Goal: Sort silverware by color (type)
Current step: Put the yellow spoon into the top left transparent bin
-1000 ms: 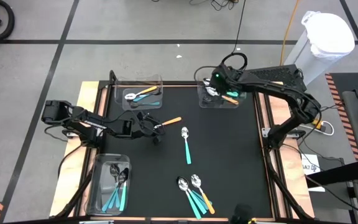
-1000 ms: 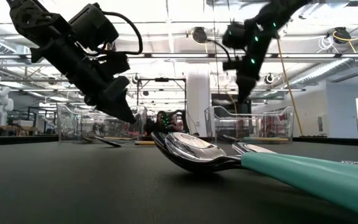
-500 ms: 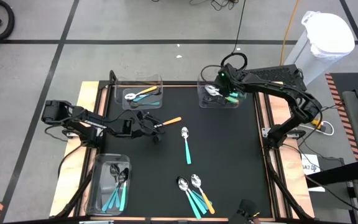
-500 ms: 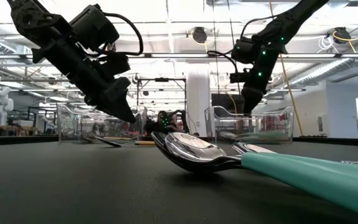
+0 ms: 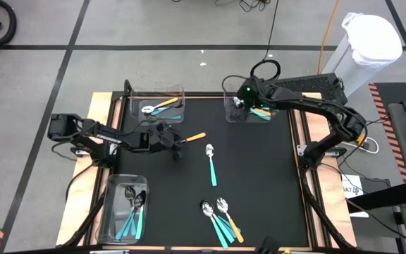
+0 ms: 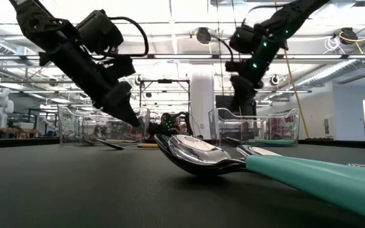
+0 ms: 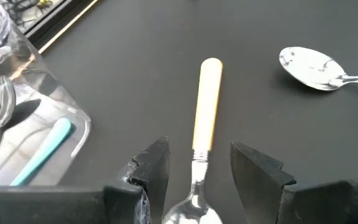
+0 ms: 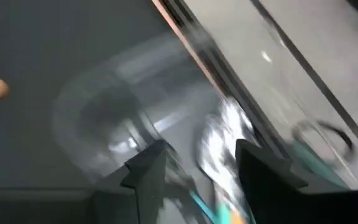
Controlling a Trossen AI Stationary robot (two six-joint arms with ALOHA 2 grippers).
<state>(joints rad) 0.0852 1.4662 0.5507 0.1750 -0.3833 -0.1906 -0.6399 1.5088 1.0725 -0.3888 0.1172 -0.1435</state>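
Overhead looks down; low camera skims table [image 5: 259, 176]

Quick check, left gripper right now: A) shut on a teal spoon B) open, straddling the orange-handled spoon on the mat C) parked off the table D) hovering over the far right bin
B: in the left wrist view the left gripper has its fingers apart on either side of the orange-handled spoon, which lies flat on the black mat.

No text, label, brand or number can be read on the table, bins or arms.
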